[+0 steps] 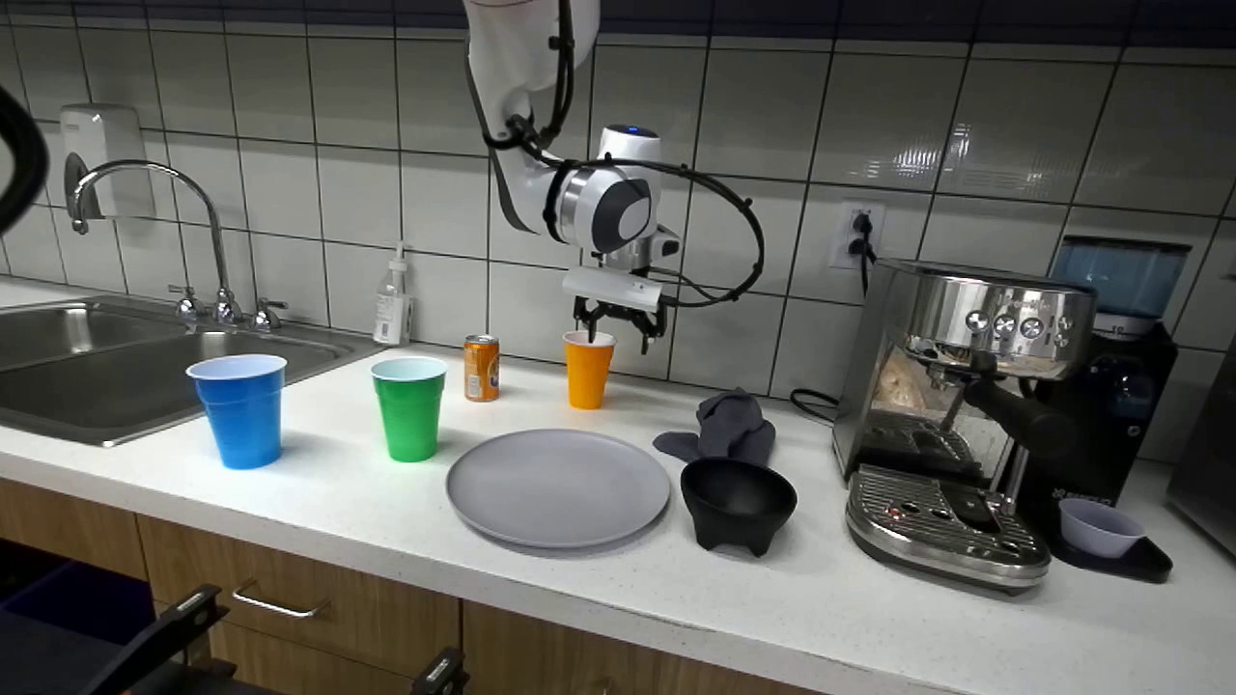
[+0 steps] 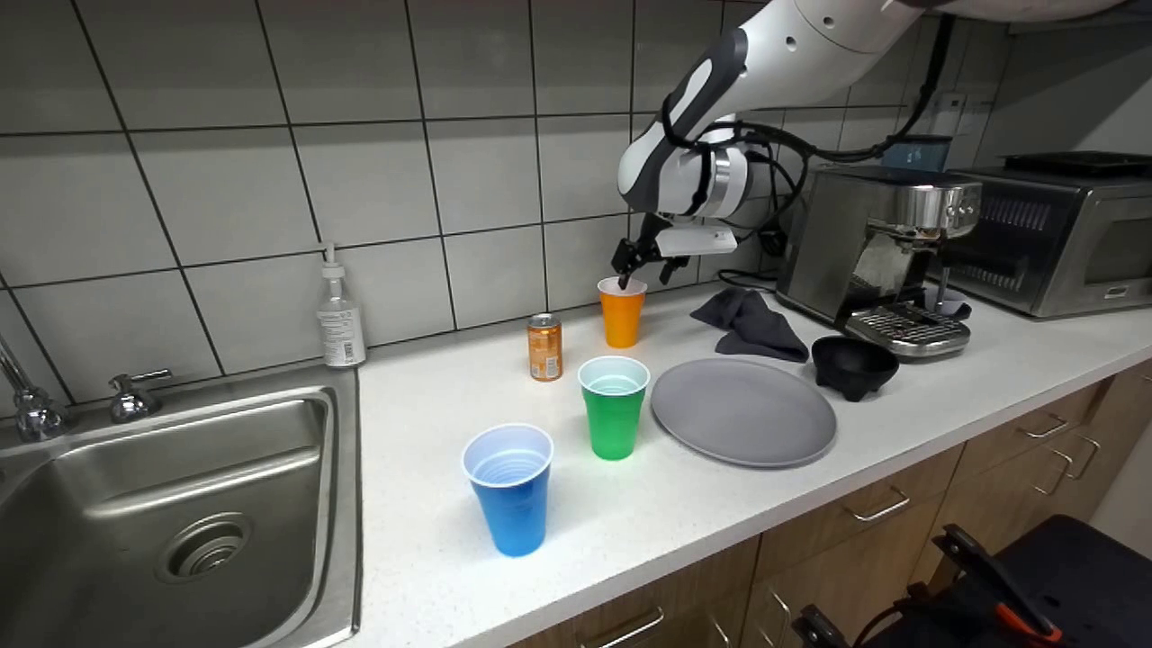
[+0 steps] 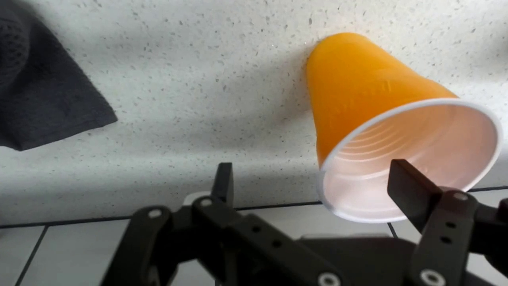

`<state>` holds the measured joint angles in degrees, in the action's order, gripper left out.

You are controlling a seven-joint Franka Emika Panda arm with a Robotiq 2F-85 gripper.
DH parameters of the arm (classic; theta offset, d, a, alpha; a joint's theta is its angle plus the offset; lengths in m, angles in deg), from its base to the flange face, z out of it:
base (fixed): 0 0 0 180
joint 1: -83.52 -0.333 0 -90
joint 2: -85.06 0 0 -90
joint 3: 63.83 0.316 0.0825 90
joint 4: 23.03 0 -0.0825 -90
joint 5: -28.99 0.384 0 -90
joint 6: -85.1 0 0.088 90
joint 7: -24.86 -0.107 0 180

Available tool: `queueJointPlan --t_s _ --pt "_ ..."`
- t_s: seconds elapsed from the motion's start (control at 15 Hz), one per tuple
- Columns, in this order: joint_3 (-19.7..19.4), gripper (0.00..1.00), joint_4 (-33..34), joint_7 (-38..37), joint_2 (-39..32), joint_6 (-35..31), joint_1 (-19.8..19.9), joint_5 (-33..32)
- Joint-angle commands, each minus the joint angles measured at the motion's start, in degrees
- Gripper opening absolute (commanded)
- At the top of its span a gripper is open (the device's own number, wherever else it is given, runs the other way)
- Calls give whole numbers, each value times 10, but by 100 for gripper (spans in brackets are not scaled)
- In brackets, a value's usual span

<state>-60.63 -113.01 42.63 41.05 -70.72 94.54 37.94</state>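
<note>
At the back edge of the counter (image 1: 792,589), gripper (image 1: 618,344) stood spread, gripping nothing, over the upright orange cup (image 1: 587,375); one finger (image 3: 410,190) at or inside its mouth, the other outside. Step judged: alignment on the rim. Next move seemed to call for lowering, cup wall between fingers.

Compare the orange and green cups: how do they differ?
Colour: the orange cup has an orange outside, the green cup a green one.
Place: the orange cup stands near the tiled wall; the green cup stands farther out, beside the gray plate.
Jaws: one fingertip of the open jaws is at the orange cup's mouth; none is near the green cup.
Shared: both upright on the white counter, tapered, with pale rims.
</note>
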Motion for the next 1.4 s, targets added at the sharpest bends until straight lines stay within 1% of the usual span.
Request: queueJointPlan --t_s 0.0,0.4,0.47,0.53,0.73,0.8,1.13,1.2,1.33 --pt "0 100 35 -23 -16 30 -1 -16" --pt "0 100 45 -24 -22 42 -2 -16" --pt "1 75 47 -23 -22 45 -1 -16" --pt "1 74 48 -23 -23 46 -2 -16" --pt "1 49 50 -22 -24 48 -2 -16" --pt "1 42 51 -22 -24 49 -2 -16" --pt "1 3 55 -21 -27 55 -2 -15" --pt "1 0 56 -22 -27 55 -2 -16" --pt "1 0 55 -21 -27 55 -2 -15"
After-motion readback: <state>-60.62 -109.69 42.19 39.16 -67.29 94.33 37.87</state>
